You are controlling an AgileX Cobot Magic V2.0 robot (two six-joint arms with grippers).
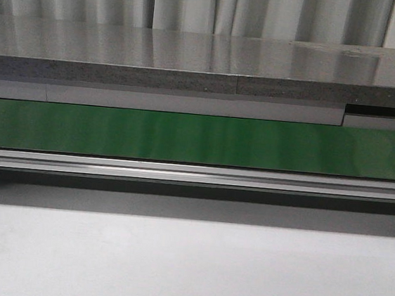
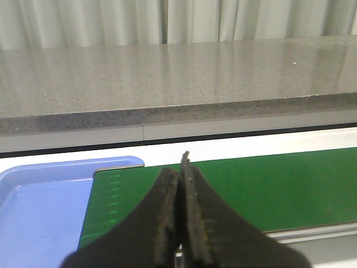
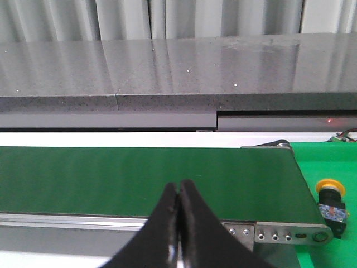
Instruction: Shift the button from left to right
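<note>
Right end effector (image 3: 179, 192) pressed closed and empty, over green belt (image 3: 139, 178), button (image 3: 330, 200) well apart beyond belt's end

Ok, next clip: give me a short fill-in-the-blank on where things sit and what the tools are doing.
1. The conveyor belt is coloured ____.
2. The left tool and the right tool both have their fingers ____.
3. The button, off the belt's end in the right wrist view, has a cap coloured ____.
4. The tray at the belt's end in the left wrist view is coloured ____.

Missing words: green; shut; yellow; blue
</note>
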